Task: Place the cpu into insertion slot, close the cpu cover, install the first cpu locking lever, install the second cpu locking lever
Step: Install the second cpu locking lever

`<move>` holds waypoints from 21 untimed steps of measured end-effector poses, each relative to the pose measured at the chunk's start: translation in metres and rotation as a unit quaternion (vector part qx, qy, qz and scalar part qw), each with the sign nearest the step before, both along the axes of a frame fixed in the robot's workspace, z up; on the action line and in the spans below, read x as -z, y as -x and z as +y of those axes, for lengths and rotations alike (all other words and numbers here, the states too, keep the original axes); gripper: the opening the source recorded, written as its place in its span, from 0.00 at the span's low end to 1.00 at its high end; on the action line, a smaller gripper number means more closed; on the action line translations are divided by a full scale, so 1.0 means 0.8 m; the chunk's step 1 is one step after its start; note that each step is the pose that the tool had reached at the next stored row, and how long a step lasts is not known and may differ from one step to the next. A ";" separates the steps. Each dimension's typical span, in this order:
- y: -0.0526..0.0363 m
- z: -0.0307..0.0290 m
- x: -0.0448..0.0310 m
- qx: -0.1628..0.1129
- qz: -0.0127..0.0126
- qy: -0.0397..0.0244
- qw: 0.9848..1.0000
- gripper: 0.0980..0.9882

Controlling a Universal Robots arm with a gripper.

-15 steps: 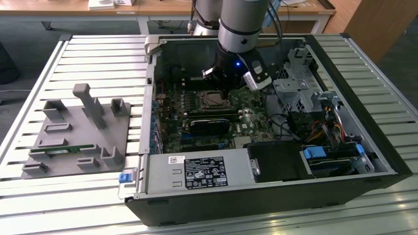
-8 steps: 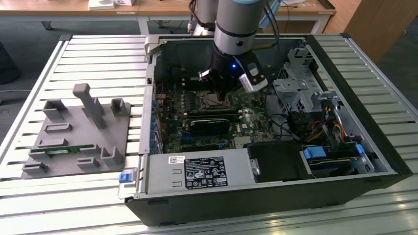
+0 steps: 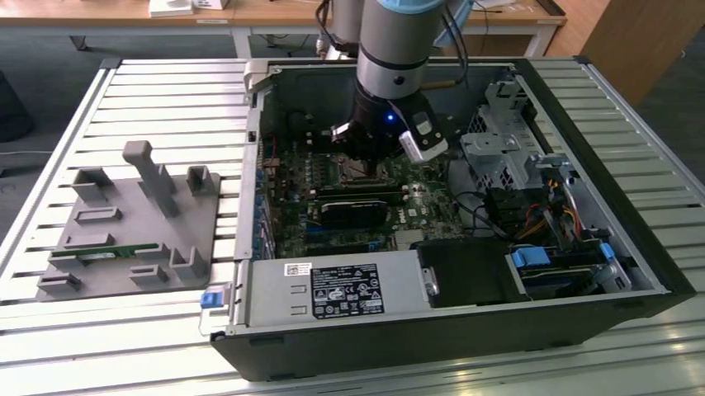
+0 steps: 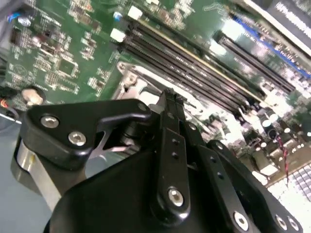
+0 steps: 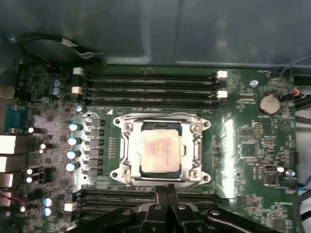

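One gripper [image 5: 167,190], fingers pressed together holding nothing, hovers at the cpu cover [image 5: 197,145], closed over the cpu [image 5: 161,151], mid-frame.

One cpu [image 5: 162,152], one cpu cover [image 5: 197,145], seemingly eight memory slots [image 5: 150,82].

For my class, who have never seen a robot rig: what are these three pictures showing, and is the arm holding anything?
A robot arm reaches down into an open computer case lying on a slatted table. The exterior view looks on from outside. Both wrist views come from cameras riding on the arm. In the first wrist view the gripper, fingers together and holding nothing, hovers at the edge of the socket on the green motherboard. The cpu sits in the insertion slot with the cpu cover framing it. A grey fixture lies beside the case.
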State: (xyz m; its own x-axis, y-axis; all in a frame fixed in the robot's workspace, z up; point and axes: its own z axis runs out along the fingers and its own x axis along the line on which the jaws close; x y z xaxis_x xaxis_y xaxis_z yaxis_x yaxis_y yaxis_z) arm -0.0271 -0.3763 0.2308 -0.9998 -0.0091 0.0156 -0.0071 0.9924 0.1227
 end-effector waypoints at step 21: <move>0.025 -0.0134 0.0129 0.000 0.003 -0.022 1.000 0.01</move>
State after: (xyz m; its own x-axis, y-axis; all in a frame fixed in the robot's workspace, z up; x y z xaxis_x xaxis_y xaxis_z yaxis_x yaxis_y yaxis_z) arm -0.0470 -0.3870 0.2204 -0.9997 -0.0094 0.0206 -0.0058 0.9860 0.1668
